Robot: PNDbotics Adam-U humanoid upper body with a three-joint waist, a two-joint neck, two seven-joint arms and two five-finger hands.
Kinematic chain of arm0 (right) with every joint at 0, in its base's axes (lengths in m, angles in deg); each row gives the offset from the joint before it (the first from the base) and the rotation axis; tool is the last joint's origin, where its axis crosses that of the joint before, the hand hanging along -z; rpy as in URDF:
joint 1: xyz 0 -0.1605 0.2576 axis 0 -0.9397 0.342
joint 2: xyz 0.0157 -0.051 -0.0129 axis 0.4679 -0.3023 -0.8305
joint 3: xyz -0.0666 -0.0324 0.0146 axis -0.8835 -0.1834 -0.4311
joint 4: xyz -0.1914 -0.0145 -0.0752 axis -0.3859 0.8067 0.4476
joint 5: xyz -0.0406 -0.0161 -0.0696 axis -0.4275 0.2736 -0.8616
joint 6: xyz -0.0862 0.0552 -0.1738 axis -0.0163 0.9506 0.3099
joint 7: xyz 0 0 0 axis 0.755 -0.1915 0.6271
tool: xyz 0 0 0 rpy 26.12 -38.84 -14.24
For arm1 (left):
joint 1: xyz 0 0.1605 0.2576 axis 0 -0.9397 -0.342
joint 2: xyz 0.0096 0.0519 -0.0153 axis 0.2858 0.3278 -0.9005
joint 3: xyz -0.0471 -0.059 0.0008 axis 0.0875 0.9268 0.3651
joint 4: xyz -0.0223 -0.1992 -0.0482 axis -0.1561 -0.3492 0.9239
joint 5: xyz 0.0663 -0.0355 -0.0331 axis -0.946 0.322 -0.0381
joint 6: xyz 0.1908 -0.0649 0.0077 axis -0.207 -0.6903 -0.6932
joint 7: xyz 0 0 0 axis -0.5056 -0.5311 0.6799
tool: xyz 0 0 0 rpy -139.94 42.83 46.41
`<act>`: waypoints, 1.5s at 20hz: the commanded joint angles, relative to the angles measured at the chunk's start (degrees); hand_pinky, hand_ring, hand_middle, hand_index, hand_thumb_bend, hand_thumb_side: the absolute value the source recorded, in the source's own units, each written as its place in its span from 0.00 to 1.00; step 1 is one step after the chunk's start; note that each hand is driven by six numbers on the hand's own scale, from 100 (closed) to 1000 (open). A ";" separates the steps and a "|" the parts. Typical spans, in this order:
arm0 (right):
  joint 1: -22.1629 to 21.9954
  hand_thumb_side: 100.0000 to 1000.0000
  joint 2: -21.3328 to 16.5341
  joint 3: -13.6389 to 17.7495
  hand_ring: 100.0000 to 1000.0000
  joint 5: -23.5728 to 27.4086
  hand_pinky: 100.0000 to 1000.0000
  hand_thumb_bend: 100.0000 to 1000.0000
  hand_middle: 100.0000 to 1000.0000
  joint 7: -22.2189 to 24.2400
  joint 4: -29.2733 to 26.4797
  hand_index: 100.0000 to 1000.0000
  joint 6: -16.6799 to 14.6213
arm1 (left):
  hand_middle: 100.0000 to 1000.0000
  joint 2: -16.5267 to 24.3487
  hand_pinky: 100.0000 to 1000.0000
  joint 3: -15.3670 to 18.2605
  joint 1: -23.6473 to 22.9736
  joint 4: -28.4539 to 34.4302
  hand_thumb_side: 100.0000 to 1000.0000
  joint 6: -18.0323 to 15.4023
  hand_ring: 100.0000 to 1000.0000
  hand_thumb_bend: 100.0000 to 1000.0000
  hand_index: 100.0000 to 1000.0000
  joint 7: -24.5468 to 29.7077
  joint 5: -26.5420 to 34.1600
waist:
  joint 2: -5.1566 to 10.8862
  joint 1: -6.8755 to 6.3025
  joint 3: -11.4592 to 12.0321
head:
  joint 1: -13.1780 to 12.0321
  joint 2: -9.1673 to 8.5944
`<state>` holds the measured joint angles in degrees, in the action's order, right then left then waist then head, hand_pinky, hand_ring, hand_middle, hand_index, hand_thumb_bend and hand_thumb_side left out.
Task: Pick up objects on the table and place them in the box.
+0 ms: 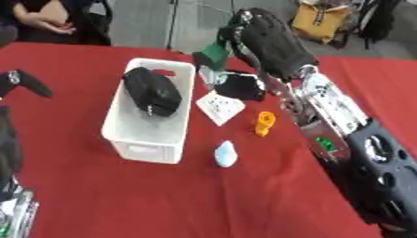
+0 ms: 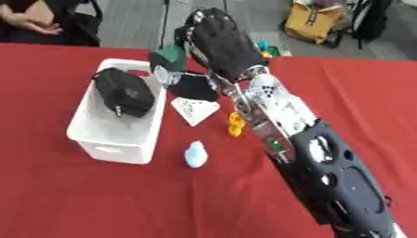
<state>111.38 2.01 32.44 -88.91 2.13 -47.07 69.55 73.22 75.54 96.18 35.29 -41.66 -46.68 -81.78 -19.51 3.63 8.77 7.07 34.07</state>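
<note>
At nine o'clock the left hand (image 1: 24, 82) idles, its fingers too unclear to read. The white box (image 1: 122, 135) already holds a black pouch (image 1: 151, 91). At twelve o'clock the right hand (image 1: 265, 39) pinches a green object (image 1: 215, 53); next, carry it over the box and release.

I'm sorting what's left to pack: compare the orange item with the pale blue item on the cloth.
The orange item stands upright and narrow; the pale blue item is plump and rounded. The orange item sits close beside the right arm, while the pale blue item lies nearer the white box. Both are small and rest on the red cloth, outside the box.
</note>
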 commanded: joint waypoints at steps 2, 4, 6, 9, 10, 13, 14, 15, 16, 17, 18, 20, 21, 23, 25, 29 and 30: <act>1.84 0.84 0.40 -0.47 0.69 -1.36 0.80 0.00 0.22 -0.64 2.16 0.46 -1.04 | 0.77 -0.03 0.32 -0.19 1.19 0.94 1.00 -0.17 0.81 0.01 0.91 0.25 0.42 | 0.87 -0.17 0.39 | 0.62 -0.75; 2.17 0.84 0.78 -0.74 0.69 -1.87 0.80 0.00 0.22 -1.02 3.47 0.46 -1.39 | 0.77 -0.10 0.32 -0.20 1.30 0.94 1.00 -0.22 0.81 0.01 0.91 0.25 0.50 | 0.81 -0.09 0.62 | 0.76 -0.83; 2.38 0.84 1.00 -0.88 0.69 -2.18 0.80 0.00 0.22 -1.45 4.33 0.46 -1.69 | 0.77 -0.15 0.32 -0.20 1.39 0.94 1.00 -0.26 0.81 0.01 0.91 0.24 0.55 | 0.75 -0.06 0.76 | 0.83 -0.88; 2.58 0.84 1.24 -1.15 0.70 -2.52 0.80 0.00 0.22 -1.85 5.23 0.45 -2.11 | 0.77 -0.22 0.32 -0.23 1.55 0.94 1.00 -0.28 0.81 0.01 0.91 0.26 0.60 | 0.67 -0.05 1.05 | 0.92 -0.98; 2.64 0.84 1.34 -1.28 0.70 -2.64 0.81 0.00 0.22 -1.94 5.49 0.45 -2.26 | 0.77 -0.26 0.32 -0.23 1.60 0.94 1.00 -0.28 0.81 0.01 0.91 0.25 0.63 | 0.65 -0.01 1.16 | 1.01 -1.01; 2.96 0.85 1.72 -1.93 0.71 -3.20 0.81 0.00 0.23 -2.21 6.26 0.45 -2.95 | 0.77 -0.37 0.33 -0.29 1.74 0.94 1.00 -0.29 0.81 0.01 0.91 0.25 0.75 | 0.63 0.10 1.46 | 1.13 -1.09; 3.04 0.85 1.87 -2.22 0.71 -3.42 0.81 0.00 0.23 -2.32 6.48 0.45 -3.26 | 0.77 -0.41 0.33 -0.30 1.83 0.94 1.00 -0.33 0.81 0.01 0.91 0.25 0.80 | 0.64 0.13 1.56 | 1.18 -1.13; 3.09 0.85 1.97 -2.40 0.71 -3.62 0.81 0.00 0.23 -2.42 6.68 0.45 -3.49 | 0.77 -0.42 0.33 -0.30 1.88 0.94 1.00 -0.35 0.81 0.01 0.91 0.23 0.83 | 0.64 0.15 1.62 | 1.21 -1.17; 3.18 0.85 2.09 -2.59 0.71 -3.79 0.82 0.00 0.23 -2.48 6.86 0.45 -3.72 | 0.77 -0.45 0.33 -0.31 1.97 0.94 1.00 -0.39 0.81 0.01 0.91 0.23 0.87 | 0.59 0.17 1.71 | 1.24 -1.23; 3.24 0.85 2.18 -2.70 0.71 -3.93 0.82 0.00 0.23 -2.56 7.01 0.45 -3.89 | 0.77 -0.47 0.33 -0.33 2.04 0.94 1.00 -0.41 0.81 0.01 0.91 0.23 0.90 | 0.54 0.19 1.76 | 1.26 -1.27; 3.28 0.85 2.23 -2.77 0.71 -4.03 0.82 0.00 0.23 -2.63 7.12 0.45 -4.02 | 0.77 -0.49 0.33 -0.34 2.09 0.94 1.00 -0.42 0.81 0.01 0.91 0.23 0.93 | 0.52 0.20 1.81 | 1.28 -1.29; 3.46 0.85 2.49 -3.15 0.71 -4.05 0.81 0.00 0.23 -2.69 7.13 0.45 -4.42 | 0.77 -0.54 0.33 -0.36 2.19 0.94 1.00 -0.49 0.81 0.01 0.91 0.18 1.00 | 0.49 0.24 1.93 | 1.36 -1.33; 3.53 0.85 2.60 -3.31 0.71 -4.00 0.81 0.00 0.23 -2.65 7.06 0.45 -4.61 | 0.77 -0.55 0.33 -0.37 2.22 0.94 1.00 -0.52 0.81 0.01 0.91 0.15 1.03 | 0.48 0.26 1.96 | 1.38 -1.34; 3.61 0.85 2.83 -3.69 0.71 -3.91 0.82 0.00 0.23 -2.48 6.68 0.45 -5.00 | 0.77 -0.58 0.33 -0.36 2.30 0.94 1.00 -0.57 0.81 0.01 0.91 0.04 1.06 | 0.45 0.27 1.96 | 1.38 -1.28; 3.61 0.85 2.92 -3.85 0.71 -3.86 0.81 0.00 0.23 -2.26 6.43 0.45 -5.15 | 0.77 -0.60 0.34 -0.36 2.33 0.94 1.00 -0.58 0.81 0.01 0.91 -0.01 1.06 | 0.44 0.27 1.92 | 1.38 -1.24; 3.41 0.85 3.47 -4.57 0.71 -3.33 0.81 0.00 0.24 -1.28 5.75 0.45 -5.79 | 0.77 -0.68 0.34 -0.42 2.56 0.94 1.00 -0.66 0.82 0.01 0.91 -0.14 1.10 | 0.46 0.39 1.81 | 1.33 -1.23; 3.39 0.85 3.54 -4.68 0.71 -3.16 0.81 0.00 0.24 -1.02 5.63 0.45 -5.90 | 0.77 -0.71 0.34 -0.46 2.62 0.94 1.00 -0.67 0.82 0.01 0.91 -0.12 1.12 | 0.48 0.42 1.82 | 1.38 -1.25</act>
<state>113.82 5.62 27.66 -92.38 0.81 -40.05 63.86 72.67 75.15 98.05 35.29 -42.13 -46.65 -80.98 -19.95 4.34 10.60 8.29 33.58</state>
